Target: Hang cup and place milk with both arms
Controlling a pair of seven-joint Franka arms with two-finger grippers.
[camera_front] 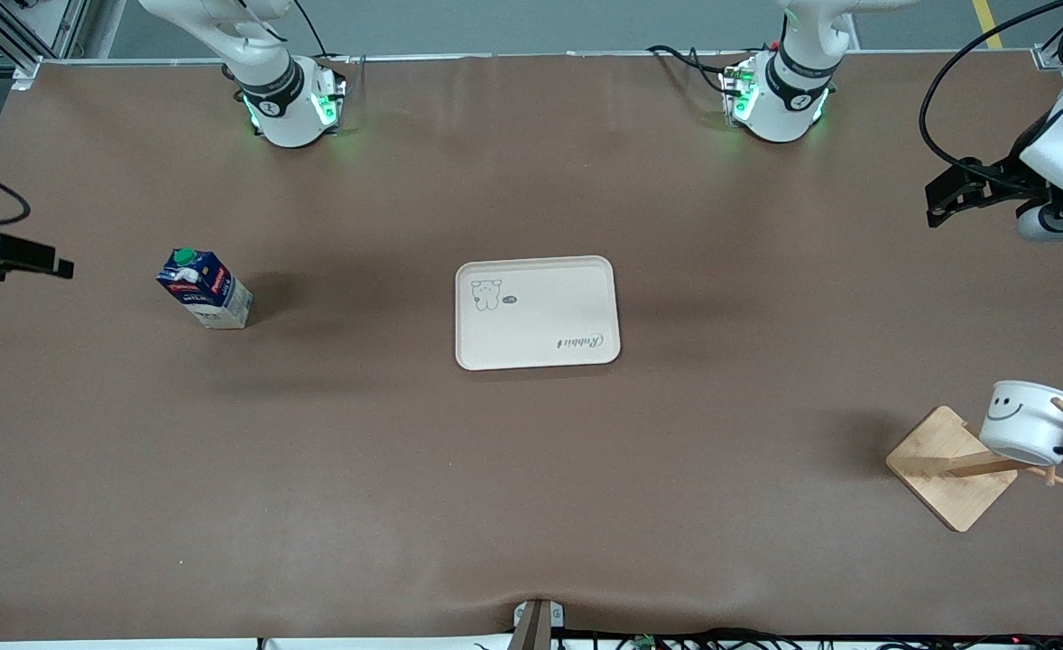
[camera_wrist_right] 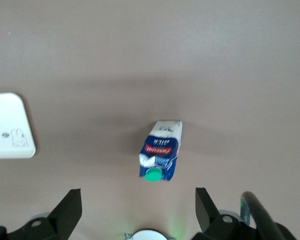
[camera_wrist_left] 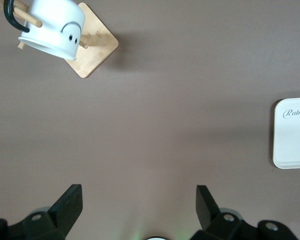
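wooden rack (camera_front: 951,478) sits nearest cam, cup (camera_front: 1028,422) hung on its peg by handle. milk (camera_front: 206,289) upright twd right arm's end. left gripper (camera_wrist_left: 139,207) & right gripper (camera_wrist_right: 138,209) both wide open, empty, holding nothing.

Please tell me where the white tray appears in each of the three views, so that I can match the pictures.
Front view: the white tray lies at the table's middle, between the milk and the cup.
Left wrist view: only its edge with the "Rabbit" lettering shows.
Right wrist view: only its corner with the rabbit drawing shows.
Shared landmark: the tray itself.
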